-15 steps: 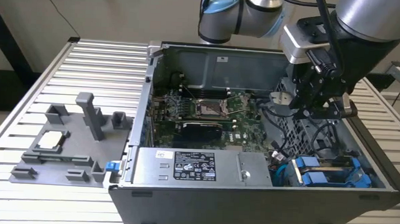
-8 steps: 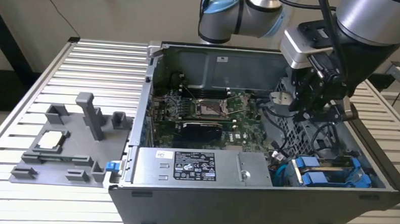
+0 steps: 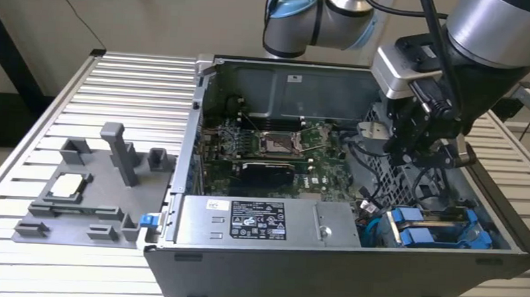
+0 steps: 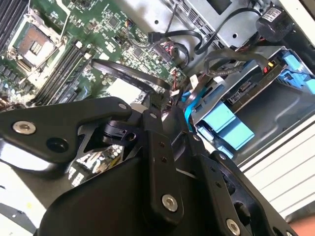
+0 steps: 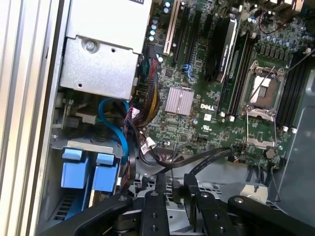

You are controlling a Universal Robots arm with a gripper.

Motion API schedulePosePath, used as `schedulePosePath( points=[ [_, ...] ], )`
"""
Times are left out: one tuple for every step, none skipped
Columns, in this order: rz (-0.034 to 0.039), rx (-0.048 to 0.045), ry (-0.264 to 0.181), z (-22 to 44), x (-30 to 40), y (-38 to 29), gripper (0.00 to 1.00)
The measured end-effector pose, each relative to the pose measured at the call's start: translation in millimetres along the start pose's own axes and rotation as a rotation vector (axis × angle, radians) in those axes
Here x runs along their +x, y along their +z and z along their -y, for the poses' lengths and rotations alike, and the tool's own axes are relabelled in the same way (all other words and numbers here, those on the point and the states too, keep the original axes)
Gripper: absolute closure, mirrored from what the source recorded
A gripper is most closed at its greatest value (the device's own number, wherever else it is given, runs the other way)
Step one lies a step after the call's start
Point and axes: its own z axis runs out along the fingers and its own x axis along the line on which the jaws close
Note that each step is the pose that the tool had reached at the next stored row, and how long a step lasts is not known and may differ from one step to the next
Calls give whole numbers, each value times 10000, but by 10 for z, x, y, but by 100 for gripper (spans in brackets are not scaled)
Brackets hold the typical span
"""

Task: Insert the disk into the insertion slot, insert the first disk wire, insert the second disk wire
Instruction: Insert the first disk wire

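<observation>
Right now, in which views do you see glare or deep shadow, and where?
In the exterior view light is even, with shade inside the case under the arm; in the first wrist view the heat sink shines pale; in the second wrist view a patch on the motherboard is washed out white.

Exterior view: high, off the arm, angled down into the open computer case (image 3: 331,275) from the side of its power-supply box (image 3: 262,222), mid-range. Both wrist views: close, inside the case, facing the motherboard (image 4: 123,29) (image 5: 197,130). All 3 views share the CPU socket (image 3: 278,144) (image 4: 34,44) (image 5: 263,93).
</observation>
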Motion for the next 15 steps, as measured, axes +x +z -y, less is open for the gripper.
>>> schedulePosePath(
  points=[
    [8, 25, -4, 0, 1, 2, 71],
    [13, 43, -6, 0, 1, 2, 73],
    [20, 58, -8, -1, 1, 2, 73],
    [31, 76, -11, -1, 1, 3, 80],
    [47, 95, -13, -1, 1, 3, 80],
    [67, 116, -15, -2, 1, 3, 80],
    [96, 143, -16, -2, 1, 4, 80],
    [140, 176, -19, -2, 1, 3, 80],
    [191, 212, -21, -2, 1, 4, 80],
    [236, 246, -23, -3, 1, 4, 80],
    [254, 264, -25, -3, 1, 5, 80],
    [263, 271, -25, -3, 0, 5, 80],
    [264, 273, -21, -5, 0, 5, 80],
    [264, 275, -16, -6, 0, 5, 80],
    [264, 276, -12, -7, 0, 5, 80]
  ],
)
